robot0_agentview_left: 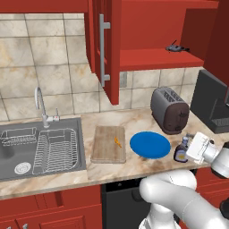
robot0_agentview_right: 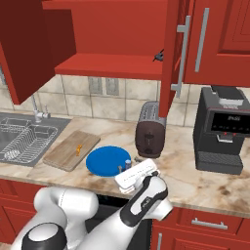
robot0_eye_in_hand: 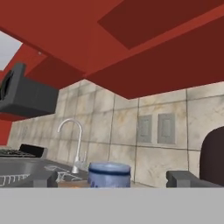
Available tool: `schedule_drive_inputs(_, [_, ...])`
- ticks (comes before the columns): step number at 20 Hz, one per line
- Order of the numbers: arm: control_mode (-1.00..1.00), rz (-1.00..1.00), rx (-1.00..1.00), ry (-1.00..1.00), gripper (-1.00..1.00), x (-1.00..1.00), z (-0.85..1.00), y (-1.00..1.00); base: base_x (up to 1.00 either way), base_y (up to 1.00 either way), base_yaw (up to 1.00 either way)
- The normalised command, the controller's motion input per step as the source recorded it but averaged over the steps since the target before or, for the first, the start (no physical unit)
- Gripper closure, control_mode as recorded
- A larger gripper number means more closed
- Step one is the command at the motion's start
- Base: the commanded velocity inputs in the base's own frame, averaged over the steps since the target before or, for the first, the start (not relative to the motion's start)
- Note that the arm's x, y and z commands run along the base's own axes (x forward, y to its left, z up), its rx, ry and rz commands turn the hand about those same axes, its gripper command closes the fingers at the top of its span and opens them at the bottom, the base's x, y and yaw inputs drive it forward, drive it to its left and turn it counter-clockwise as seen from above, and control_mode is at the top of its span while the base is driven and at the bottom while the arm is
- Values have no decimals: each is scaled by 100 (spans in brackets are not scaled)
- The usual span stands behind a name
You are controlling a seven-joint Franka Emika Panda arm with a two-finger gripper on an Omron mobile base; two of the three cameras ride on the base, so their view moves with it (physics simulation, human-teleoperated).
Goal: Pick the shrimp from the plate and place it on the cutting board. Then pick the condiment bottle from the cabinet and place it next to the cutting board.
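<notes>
The marble counter point(robot0_agentview_left: 134, 165) is backed by beige wall tiles point(robot0_agentview_left: 53, 67). The shrimp point(robot0_agentview_left: 117, 142) is seen on the cutting board point(robot0_agentview_left: 107, 150), beside the plate point(robot0_agentview_left: 150, 145). The bottle point(robot0_agentview_left: 181, 152) is set upright between the gripper's point(robot0_eye_in_hand: 111, 178) wide-spread fingers, ungripped.

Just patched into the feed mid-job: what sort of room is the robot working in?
A home kitchen, in simulation by the rendered look. A steel sink with a faucet is set into a marble counter, a toaster stands by the tiled wall, and red wall cabinets hang above.
</notes>
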Motion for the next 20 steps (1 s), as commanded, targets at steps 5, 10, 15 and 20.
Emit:
schedule_drive_inputs(5, [-100,0,-6,0,-100,-15,29,0,0,0,0])
schedule_drive_inputs(10, [-100,0,-7,0,-100,-13,36,0,0,0,0])
schedule_drive_inputs(15, [-100,0,-7,-2,-100,-21,30,0,0,0,0])
schedule_drive_inputs(20, [-100,0,-12,-11,-100,-42,13,-3,0,0,0])
